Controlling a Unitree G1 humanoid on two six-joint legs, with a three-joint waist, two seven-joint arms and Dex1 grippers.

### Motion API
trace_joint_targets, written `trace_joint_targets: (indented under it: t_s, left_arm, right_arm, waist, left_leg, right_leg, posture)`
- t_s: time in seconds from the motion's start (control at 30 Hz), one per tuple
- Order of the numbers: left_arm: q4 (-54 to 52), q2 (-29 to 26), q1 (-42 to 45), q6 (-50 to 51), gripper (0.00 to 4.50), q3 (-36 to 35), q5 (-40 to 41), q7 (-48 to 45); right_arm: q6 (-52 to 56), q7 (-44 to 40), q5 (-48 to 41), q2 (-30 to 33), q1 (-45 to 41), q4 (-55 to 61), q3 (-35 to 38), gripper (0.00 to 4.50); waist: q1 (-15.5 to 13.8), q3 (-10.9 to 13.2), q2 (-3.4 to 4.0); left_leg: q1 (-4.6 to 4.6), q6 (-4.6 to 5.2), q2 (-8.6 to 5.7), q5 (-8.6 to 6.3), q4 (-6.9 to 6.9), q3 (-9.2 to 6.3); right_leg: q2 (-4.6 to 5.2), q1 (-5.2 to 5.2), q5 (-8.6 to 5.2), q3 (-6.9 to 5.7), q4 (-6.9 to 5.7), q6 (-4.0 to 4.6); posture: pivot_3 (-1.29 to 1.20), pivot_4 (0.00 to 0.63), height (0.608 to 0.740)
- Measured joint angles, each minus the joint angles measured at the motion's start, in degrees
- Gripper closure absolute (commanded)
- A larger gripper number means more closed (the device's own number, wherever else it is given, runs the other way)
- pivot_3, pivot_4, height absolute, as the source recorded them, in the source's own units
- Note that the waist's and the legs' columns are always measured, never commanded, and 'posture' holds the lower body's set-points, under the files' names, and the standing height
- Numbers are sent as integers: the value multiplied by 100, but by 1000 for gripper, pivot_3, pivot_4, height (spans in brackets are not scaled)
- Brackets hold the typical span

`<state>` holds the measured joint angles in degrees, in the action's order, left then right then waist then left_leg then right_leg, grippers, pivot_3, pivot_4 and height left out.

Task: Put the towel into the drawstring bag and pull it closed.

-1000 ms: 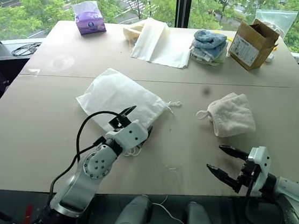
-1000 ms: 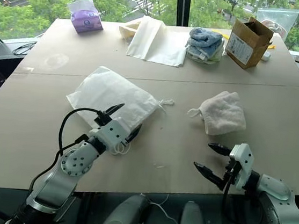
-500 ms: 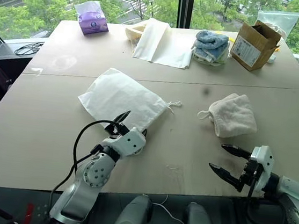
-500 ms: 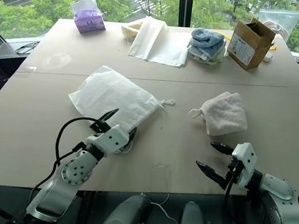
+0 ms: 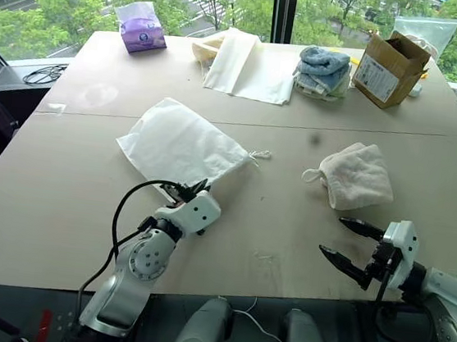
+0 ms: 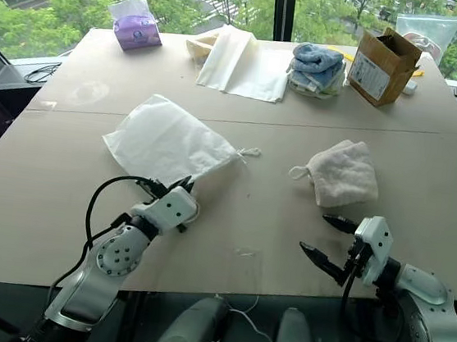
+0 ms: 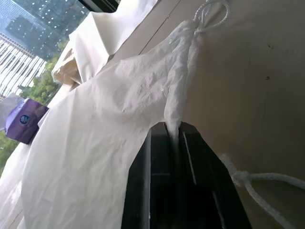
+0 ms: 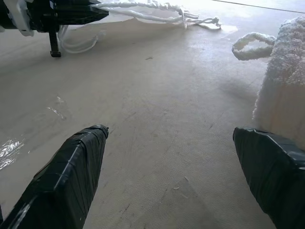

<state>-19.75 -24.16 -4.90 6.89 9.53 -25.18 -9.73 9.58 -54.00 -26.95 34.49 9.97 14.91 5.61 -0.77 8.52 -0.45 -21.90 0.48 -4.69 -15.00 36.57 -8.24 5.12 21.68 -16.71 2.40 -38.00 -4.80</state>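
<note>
On the bench (image 5: pixel 60 201), near its centre, the drawstring bag (image 5: pixel 178 145) lies flat, its corded mouth toward four o'clock. The left gripper (image 5: pixel 196 189) is clamped on the bag's near hem; in the left wrist view the white fabric is pinched between both fingers (image 7: pixel 159 157), with a cord loop lying just beside them. At three o'clock from the bag, well apart, the towel (image 5: pixel 358 176) lies bunched, its white loop tag pointing toward the bag. The right gripper (image 5: pixel 352 244) hangs near the towel at its six o'clock, jaws spread wide and holding nothing.
</note>
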Motion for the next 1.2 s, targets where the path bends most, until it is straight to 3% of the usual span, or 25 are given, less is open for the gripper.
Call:
trace_joint_targets:
  t_s: [0.13,0.33,0.67,0.87,1.2]
  left_arm:
    - [1,58,87,-18,4420,-108,93,-12]
    - [-83,86,677,12,4420,-478,432,-177]
    - [-262,322,1845,1239,4420,-1091,1894,-930]
    - [-287,300,2316,1827,4420,-1344,2456,-1138]
    - [-444,255,2598,2329,4420,-1632,3356,-1367]
  right_arm:
    - [18,214,-69,-117,-127,-11,190,0]
    - [431,1019,-123,30,-1271,-415,816,0]
    - [1472,1920,436,-53,-2760,-1149,421,0]
    - [2500,2613,891,-218,-3078,-1541,-7,0]
    - [4072,3089,734,-639,-3704,-1824,182,0]
  waist:
    - [7,0,0]
    - [-3,1,-1]
    - [114,1,-3]
    - [139,2,-3]
    - [157,-6,-15]
  left_leg:
    - [0,0,0,0,2,0]
    - [-4,-1,-1,1,21,-1]
    - [-16,-2,0,2,32,-4]
    - [-29,-2,-2,1,37,-6]
    - [-17,-2,-1,1,66,-4]
  right_leg:
    - [0,1,0,1,-3,0]
    - [-4,-1,1,-4,-12,0]
    - [-5,6,1,-6,-13,0]
    - [-3,13,1,-8,-12,0]
    - [-8,5,1,-4,-42,0]
  posture:
    - [0,150,740]
    - [0,150,740]
    - [0,150,740]
    - [0,150,740]
    - [0,150,740]
